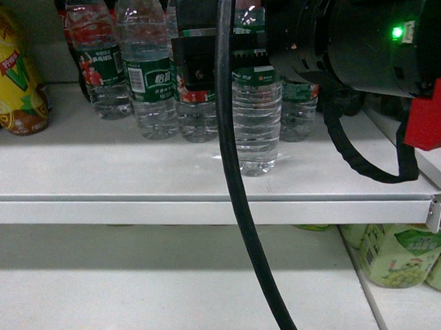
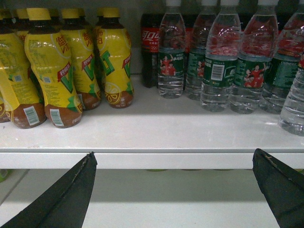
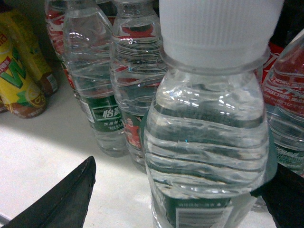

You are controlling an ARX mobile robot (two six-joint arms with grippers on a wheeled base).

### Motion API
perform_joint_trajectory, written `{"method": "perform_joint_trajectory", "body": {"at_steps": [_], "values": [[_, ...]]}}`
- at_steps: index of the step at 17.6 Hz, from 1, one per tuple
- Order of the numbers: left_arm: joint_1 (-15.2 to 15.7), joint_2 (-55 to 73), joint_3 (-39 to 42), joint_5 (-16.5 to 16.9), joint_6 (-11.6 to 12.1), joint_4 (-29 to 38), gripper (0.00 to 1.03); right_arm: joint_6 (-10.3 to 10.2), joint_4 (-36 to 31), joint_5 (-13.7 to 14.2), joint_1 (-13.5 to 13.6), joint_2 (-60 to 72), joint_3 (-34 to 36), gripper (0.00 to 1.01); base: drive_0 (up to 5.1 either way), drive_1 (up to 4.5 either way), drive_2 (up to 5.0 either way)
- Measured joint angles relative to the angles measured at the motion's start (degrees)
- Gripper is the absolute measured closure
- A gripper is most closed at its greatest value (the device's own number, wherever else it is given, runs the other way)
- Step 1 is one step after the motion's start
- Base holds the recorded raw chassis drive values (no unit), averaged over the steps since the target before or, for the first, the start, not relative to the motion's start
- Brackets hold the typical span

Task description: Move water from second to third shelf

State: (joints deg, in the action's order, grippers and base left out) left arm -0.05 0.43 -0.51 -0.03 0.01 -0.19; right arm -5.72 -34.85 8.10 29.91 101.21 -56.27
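Reaching: right gripper (image 3: 183, 190) — fingers wide around the water (image 3: 209, 147)
Left gripper (image 2: 173, 164): spread wide — holding nothing

This is a shop aisle: white metal shelves (image 2: 142, 137) carry many identical goods in rows, clear ribbed water bottles with green labels (image 2: 251, 71), yellow-wrapped tea drink bottles (image 2: 52, 71) and a dark cola bottle (image 2: 150, 52), with green-labelled jars (image 1: 394, 257) below.

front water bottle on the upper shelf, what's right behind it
More green-labelled water bottles stand in a row behind the front water bottle. The right arm covers their tops and whatever is further back.
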Motion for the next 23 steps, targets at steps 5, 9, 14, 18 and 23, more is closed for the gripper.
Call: {"method": "perform_joint_trajectory", "body": {"at_steps": [5,9,14,18,23], "values": [[0.0,0.0,0.0,0.0,0.0,0.0,0.05,-1.1,0.2,0.0,-0.4,2.0,-1.9,0.03,0.0,0.00,0.0],[0.0,0.0,0.0,0.0,0.0,0.0,0.05,-1.4,0.3,0.1,-0.3,4.3,-2.8,0.03,0.0,0.00,0.0],[0.0,0.0,0.0,0.0,0.0,0.0,0.05,-2.0,0.7,0.5,-0.3,5.9,-3.9,0.03,0.0,0.00,0.0],[0.0,0.0,0.0,0.0,0.0,0.0,0.05,-2.8,1.0,0.5,-0.3,6.3,-4.9,0.03,0.0,0.00,0.0],[0.0,0.0,0.0,0.0,0.0,0.0,0.05,-3.3,1.8,1.7,-0.3,6.5,-5.4,0.03,0.0,0.00,0.0]]}}
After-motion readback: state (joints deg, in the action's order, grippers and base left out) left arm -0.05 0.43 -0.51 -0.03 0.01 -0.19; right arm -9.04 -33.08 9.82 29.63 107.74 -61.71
